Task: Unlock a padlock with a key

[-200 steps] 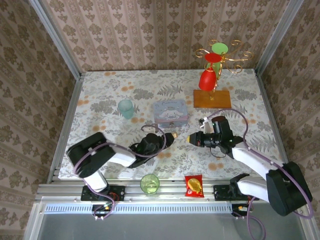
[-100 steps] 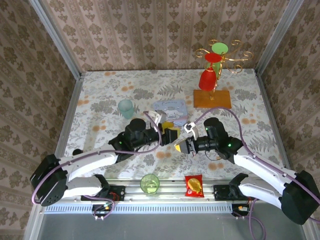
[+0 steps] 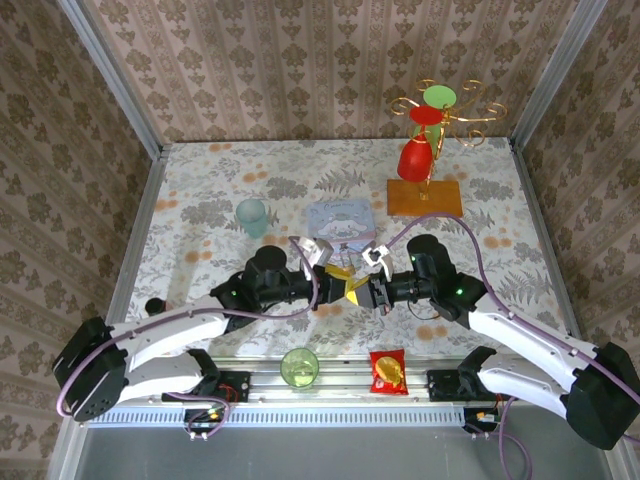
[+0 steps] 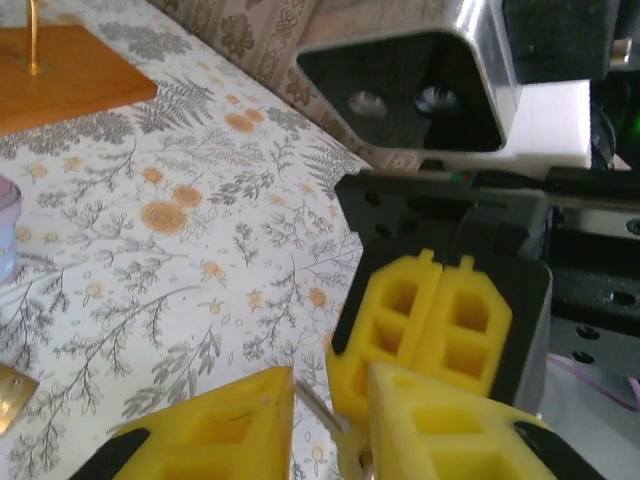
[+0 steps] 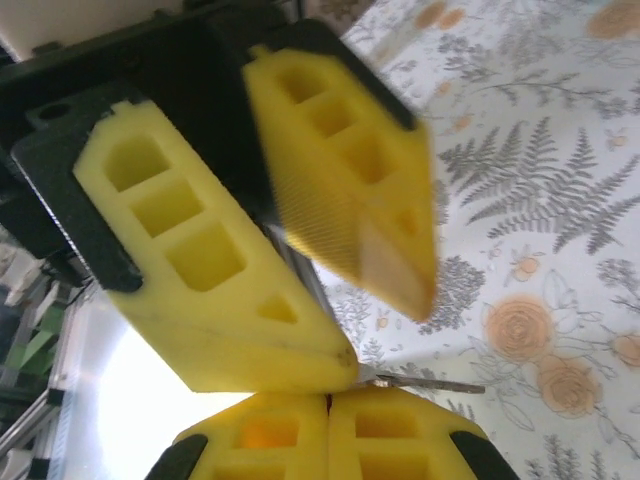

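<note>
Above the flower-printed tablecloth (image 3: 200,200), the yellow-fingered left gripper (image 3: 340,273) and right gripper (image 3: 358,291) meet tip to tip. What seems to be the tiny brass-gold padlock (image 4: 8,396) lies on the cloth near them, ungripped. The thin silvery metal key (image 5: 425,382) is pinched between the right's pressed-together pads; the left's jaws stand apart astride its free end. I judge this a handover: next the left must close squarely on the key before the right releases.
</note>
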Robot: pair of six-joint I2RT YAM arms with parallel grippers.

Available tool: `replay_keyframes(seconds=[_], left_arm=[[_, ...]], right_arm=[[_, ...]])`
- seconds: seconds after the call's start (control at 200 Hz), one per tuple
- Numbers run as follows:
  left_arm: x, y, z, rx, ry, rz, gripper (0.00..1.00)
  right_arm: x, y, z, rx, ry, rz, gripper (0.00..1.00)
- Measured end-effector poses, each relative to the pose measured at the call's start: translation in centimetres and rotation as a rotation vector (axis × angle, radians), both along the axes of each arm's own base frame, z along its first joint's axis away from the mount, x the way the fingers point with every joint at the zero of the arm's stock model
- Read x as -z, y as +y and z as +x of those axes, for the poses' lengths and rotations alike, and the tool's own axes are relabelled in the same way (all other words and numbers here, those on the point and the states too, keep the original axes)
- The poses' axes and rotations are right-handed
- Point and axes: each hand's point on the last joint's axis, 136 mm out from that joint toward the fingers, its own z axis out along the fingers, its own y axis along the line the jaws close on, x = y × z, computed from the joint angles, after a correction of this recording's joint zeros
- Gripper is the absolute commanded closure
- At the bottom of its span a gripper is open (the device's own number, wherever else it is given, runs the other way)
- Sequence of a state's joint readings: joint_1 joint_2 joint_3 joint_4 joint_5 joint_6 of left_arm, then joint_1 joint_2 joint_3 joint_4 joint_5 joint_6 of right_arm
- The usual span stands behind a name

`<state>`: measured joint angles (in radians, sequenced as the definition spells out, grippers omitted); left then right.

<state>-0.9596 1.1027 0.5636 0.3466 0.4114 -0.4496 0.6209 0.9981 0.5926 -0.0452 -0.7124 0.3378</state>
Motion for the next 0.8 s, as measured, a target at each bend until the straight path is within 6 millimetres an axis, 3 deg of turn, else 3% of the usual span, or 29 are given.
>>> replay_keyframes(seconds=[0.1, 0.2, 0.275, 0.39, 0.615, 0.8], left_arm=[[1.4, 1.6, 1.0, -0.102, 0.015, 0.083, 0.80], [3.4, 3.3, 2.0, -0.205, 0.034, 0.186, 0.81], [4.8, 4.2, 2.4, -0.247, 0.053, 0.252, 0.81], [6.4, 4.8, 2.7, -0.275, 0.078, 0.316, 0.81], [7.6, 4.8, 2.9, -0.290, 0.113, 0.350, 0.79], [8.3, 4.3, 3.1, -0.293, 0.133, 0.354, 0.78]], right_arm=[[1.5, -0.4, 1.8, 0.080, 0.058, -0.119, 1.00], [5.1, -1.4, 2.8, 0.145, 0.164, -0.301, 1.00], [8.3, -2.7, 1.9, 0.162, 0.257, -0.430, 1.00], [11.5, -4.4, 0.1, 0.160, 0.387, -0.576, 1.00], [14.9, -5.5, -1.3, 0.134, 0.544, -0.727, 1.00], [16.8, -5.4, -0.8, 0.122, 0.603, -0.814, 1.00]])
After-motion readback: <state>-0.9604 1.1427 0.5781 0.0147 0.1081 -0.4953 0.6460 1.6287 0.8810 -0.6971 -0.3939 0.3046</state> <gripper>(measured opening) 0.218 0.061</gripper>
